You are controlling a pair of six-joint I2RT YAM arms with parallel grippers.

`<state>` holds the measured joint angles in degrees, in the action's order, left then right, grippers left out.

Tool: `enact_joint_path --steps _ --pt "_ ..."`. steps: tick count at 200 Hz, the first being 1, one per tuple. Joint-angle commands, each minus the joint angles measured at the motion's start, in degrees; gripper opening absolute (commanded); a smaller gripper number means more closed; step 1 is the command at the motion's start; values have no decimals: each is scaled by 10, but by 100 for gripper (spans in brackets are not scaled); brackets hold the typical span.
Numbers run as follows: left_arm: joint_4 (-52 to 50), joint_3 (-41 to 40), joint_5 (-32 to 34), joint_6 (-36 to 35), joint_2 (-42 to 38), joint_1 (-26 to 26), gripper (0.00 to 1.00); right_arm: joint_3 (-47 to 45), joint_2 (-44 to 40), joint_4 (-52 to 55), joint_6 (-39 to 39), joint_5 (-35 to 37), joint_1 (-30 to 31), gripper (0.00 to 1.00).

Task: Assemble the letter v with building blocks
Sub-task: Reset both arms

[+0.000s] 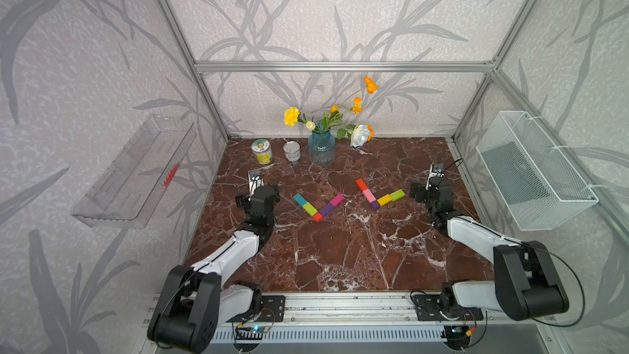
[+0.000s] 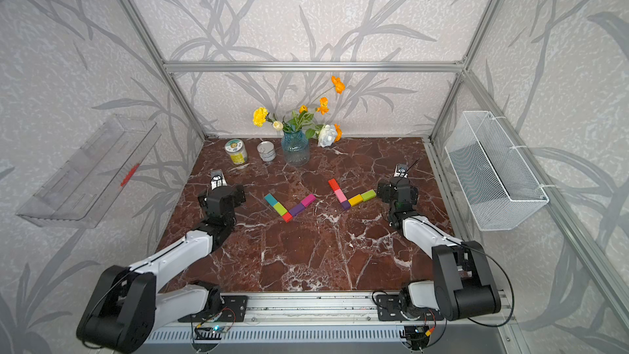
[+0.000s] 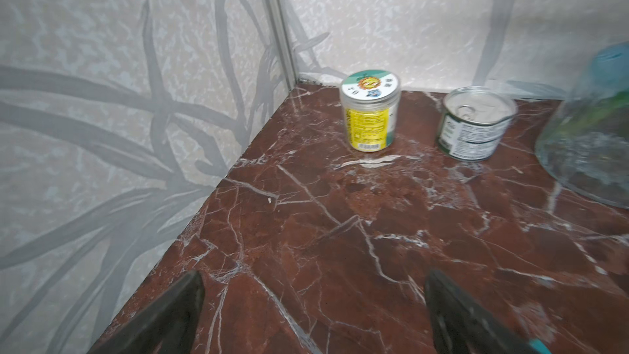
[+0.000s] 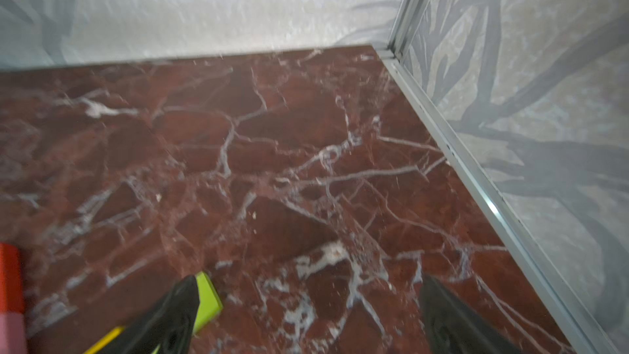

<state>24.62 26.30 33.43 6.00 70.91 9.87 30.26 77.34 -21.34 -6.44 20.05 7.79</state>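
**Clerk:** Item: building blocks. Where are they recorded?

**Keeper:** Ten are listed on the counter [image 1: 340, 260], mid-frame in both top views, laid flat in two V shapes. Left-of-centre V: teal block [image 1: 299, 198], lime green block [image 1: 310, 208], red cube [image 1: 317, 216] at the tip, purple block [image 1: 326, 209], magenta block [image 1: 337, 200], set end to end. Right-of-centre V: red bar [image 1: 361, 184], pink block [image 1: 369, 195], purple cube [image 1: 375, 204] at the tip, yellow block [image 1: 384, 199], outer lime green block [image 1: 397, 195].

**Clerk:** Left tool?

**Keeper:** Left tool [image 3: 313, 273]: jaws are spread wide and nothing is held. Bare counter is seen between them. In both top views it is placed near the teal block, not touching.

**Clerk:** Right tool?

**Keeper:** Right tool [image 4: 308, 277]: jaws are spread wide and nothing is gripped. The outer lime green block is seen just beside one finger [image 4: 170, 315]. It is not touched.

**Clerk:** Other entries?

**Keeper:** Yellow-labelled can [image 1: 262, 152], silver can [image 1: 292, 151] and blue glass vase [image 1: 321, 149] with flowers are ranged along the counter's upper edge. A wire basket [image 1: 537, 171] is fixed to the wall at frame right, a clear tray [image 1: 136, 171] at frame left.
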Motion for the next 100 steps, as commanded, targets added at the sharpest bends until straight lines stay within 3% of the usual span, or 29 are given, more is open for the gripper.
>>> enact_joint_path --steps 1,30,46,61,73,86,100 --pt "34 14 14 4 54 -20 100 -10 -10 -94 51 21 4 99" --pt "155 -20 11 -38 95 -22 100 -42 36 -158 67 22 13 99" --pt "204 -42 -40 -3 113 -57 100 -75 103 -312 91 18 15 99" --pt "224 -32 -115 -24 146 -70 100 -36 82 -181 87 -5 22 99" --pt "195 -25 -148 -16 151 -82 100 -52 108 -264 94 2 22 99" --pt "325 -55 -160 -34 196 -87 100 -51 104 -251 92 0 24 99" --pt "205 -28 -165 -18 162 -87 100 -62 105 -269 93 -25 19 99"
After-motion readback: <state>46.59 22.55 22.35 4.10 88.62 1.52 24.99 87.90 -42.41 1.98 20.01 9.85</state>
